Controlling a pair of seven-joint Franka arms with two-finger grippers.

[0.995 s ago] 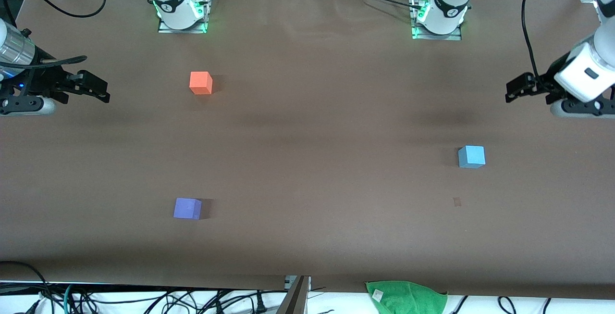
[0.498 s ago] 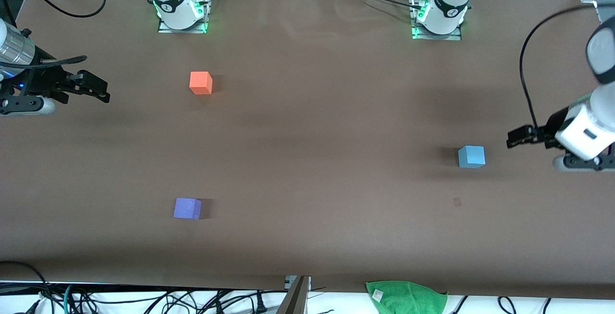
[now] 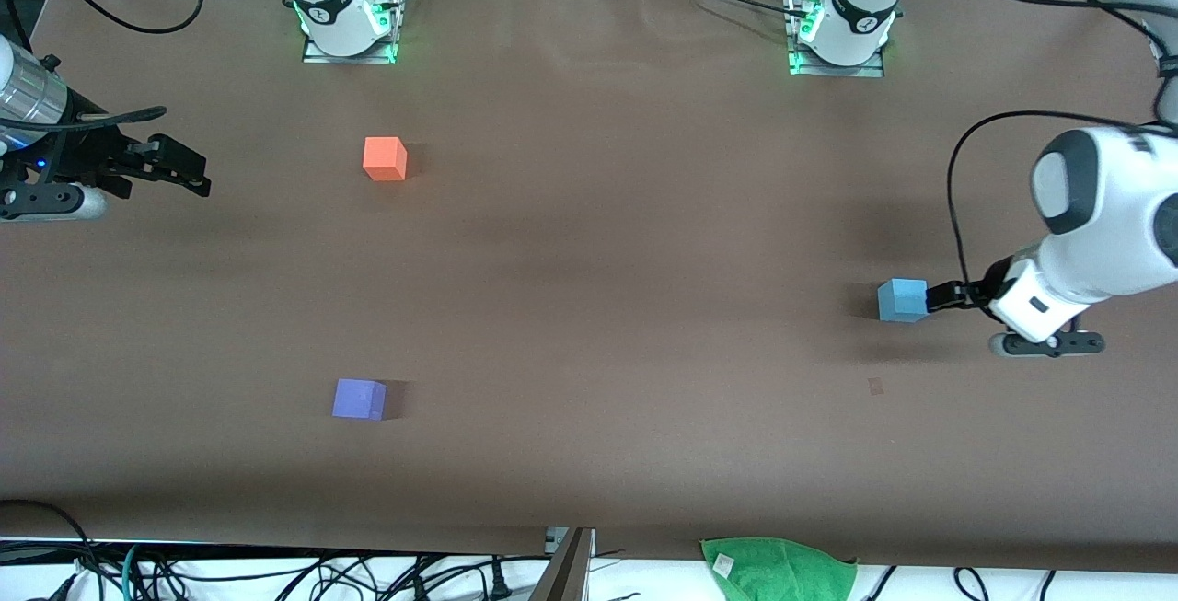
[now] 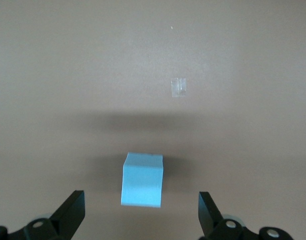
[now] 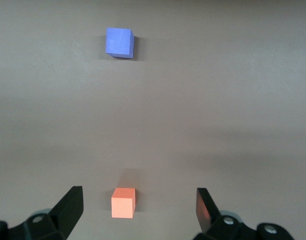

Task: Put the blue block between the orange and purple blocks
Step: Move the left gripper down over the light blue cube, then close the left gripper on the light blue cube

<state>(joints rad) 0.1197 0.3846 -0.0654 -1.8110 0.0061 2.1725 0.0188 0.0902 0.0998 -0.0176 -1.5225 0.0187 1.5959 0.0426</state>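
Observation:
The blue block (image 3: 903, 300) sits on the brown table toward the left arm's end. My left gripper (image 3: 935, 296) is still well above the table, short of it, and is open; in the left wrist view the blue block (image 4: 142, 180) lies just ahead of the wide-spread left gripper (image 4: 140, 196), untouched. The orange block (image 3: 385, 159) stands toward the right arm's end, and the purple block (image 3: 359, 398) lies nearer the front camera than it. My right gripper (image 3: 195, 178) waits open and empty over that end of the table. Its wrist view shows the orange block (image 5: 123, 202) and purple block (image 5: 119, 42).
A green cloth (image 3: 778, 569) lies at the table edge nearest the front camera. A small clear patch of tape (image 3: 875, 386) is stuck to the table just nearer the camera than the blue block. Both arm bases (image 3: 345, 17) stand along the farthest edge.
The left arm has swung toward the front camera and come down, bringing its open gripper closer to the blue block. The right arm and all three blocks have stayed still.

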